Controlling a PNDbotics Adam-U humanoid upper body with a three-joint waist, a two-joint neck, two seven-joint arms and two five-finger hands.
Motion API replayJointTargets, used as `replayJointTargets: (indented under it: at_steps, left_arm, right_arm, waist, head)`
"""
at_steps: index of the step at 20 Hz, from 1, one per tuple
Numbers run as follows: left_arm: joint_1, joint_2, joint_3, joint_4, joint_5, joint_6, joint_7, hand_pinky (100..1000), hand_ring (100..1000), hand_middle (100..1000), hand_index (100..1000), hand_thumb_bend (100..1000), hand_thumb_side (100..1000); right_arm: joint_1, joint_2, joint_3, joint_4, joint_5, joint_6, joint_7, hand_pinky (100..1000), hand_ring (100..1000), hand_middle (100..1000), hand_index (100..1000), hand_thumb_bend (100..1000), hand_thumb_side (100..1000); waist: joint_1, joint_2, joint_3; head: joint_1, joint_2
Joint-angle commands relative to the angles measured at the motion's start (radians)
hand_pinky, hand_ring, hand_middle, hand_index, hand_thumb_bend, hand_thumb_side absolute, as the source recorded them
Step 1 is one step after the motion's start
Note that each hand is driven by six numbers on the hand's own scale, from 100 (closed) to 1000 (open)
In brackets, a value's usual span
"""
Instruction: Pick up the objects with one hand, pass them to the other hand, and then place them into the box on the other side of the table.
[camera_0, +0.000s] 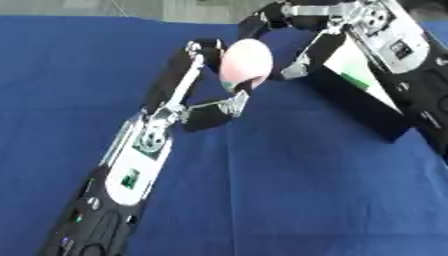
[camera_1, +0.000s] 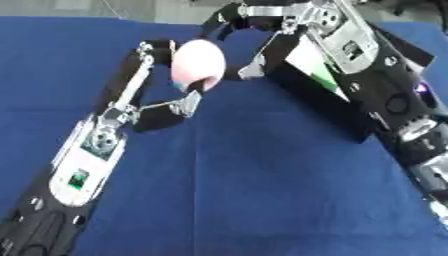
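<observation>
Pale pink and egg-shaped, the object (camera_0: 246, 61) sits above the blue-covered counter (camera_0: 289, 190), held between the two hands near the far middle of the cloth. The left hand (camera_0: 188, 95) reaches up from the lower left, its fingers (camera_0: 179, 65) running up the object's left side and its thumb tucked under the lower edge, so it is curled round the pink object. The right hand (camera_1: 254, 30) comes in from the upper right; its fingers (camera_1: 223, 20) arch over the top of the object and another part comes close on the right side, but whether they touch it I cannot tell.

Just beside the right hand, partly hidden under the right forearm, lies a dark box (camera_0: 363, 102) with a pale inner face and a small green patch; its near corner juts toward the counter's middle. The far edge of the cloth runs just behind the hands. The near half of the counter, between the left forearm and the box, is plain blue cloth.
</observation>
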Motion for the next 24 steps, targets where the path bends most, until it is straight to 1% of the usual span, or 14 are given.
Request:
replayJointTargets:
  at_steps: [1, 2, 3, 4, 7, 11, 16, 24]
  left_arm:
    - [-0.016, -0.012, 0.000, -0.014, -0.009, -0.001, 0.008, 577, 550, 501, 505, 100, 277]
    - [-0.016, -0.011, 0.003, -0.010, -0.014, 0.000, 0.011, 577, 550, 501, 505, 100, 277]
    - [-0.016, -0.011, 0.005, -0.006, -0.019, 0.001, 0.015, 577, 550, 501, 505, 100, 276]
    - [-0.016, -0.011, 0.007, -0.004, -0.024, 0.002, 0.019, 577, 550, 501, 505, 100, 275]
    - [-0.015, -0.012, 0.010, 0.002, -0.035, 0.002, 0.025, 577, 550, 501, 505, 100, 274]
    - [-0.014, -0.013, 0.009, 0.008, -0.044, 0.001, 0.028, 577, 551, 502, 505, 100, 269]
    - [-0.014, -0.014, 0.011, 0.012, -0.053, 0.000, 0.031, 576, 551, 501, 504, 100, 270]
    - [-0.014, -0.022, 0.011, 0.015, -0.058, -0.004, 0.037, 575, 550, 501, 507, 100, 273]
  right_arm:
    - [-0.021, -0.025, -0.008, -0.021, -0.013, -0.009, 0.023, 879, 1000, 817, 842, 386, 166]
    - [-0.020, -0.026, -0.008, -0.022, -0.015, -0.008, 0.028, 879, 1000, 818, 844, 389, 166]
    - [-0.019, -0.027, -0.008, -0.024, -0.019, -0.007, 0.035, 880, 1000, 832, 860, 459, 141]
    - [-0.019, -0.028, -0.009, -0.028, -0.023, -0.009, 0.045, 880, 1000, 834, 862, 480, 128]
    - [-0.017, -0.032, -0.014, -0.039, -0.034, -0.016, 0.060, 882, 1000, 835, 878, 444, 101]
    - [-0.013, -0.034, -0.010, -0.042, -0.034, -0.020, 0.062, 886, 1000, 833, 881, 435, 100]
    - [-0.011, -0.035, 0.001, -0.052, -0.047, -0.017, 0.062, 886, 1000, 831, 880, 443, 100]
    - [-0.010, -0.027, 0.011, -0.066, -0.059, 0.007, 0.062, 884, 1000, 813, 863, 476, 129]
  waist:
    - [-0.010, -0.009, -0.002]
    - [-0.010, -0.009, -0.003]
    - [-0.010, -0.009, -0.003]
    - [-0.010, -0.009, -0.003]
    - [-0.010, -0.008, -0.004]
    - [-0.010, -0.007, -0.005]
    - [-0.010, -0.006, -0.005]
    - [-0.011, -0.003, -0.004]
  head:
    - [0.002, 0.000]
    - [0.003, 0.000]
    - [0.003, -0.001]
    - [0.003, -0.001]
    - [0.004, 0.000]
    - [0.002, 0.000]
    - [0.001, 0.000]
    - [-0.001, 0.001]
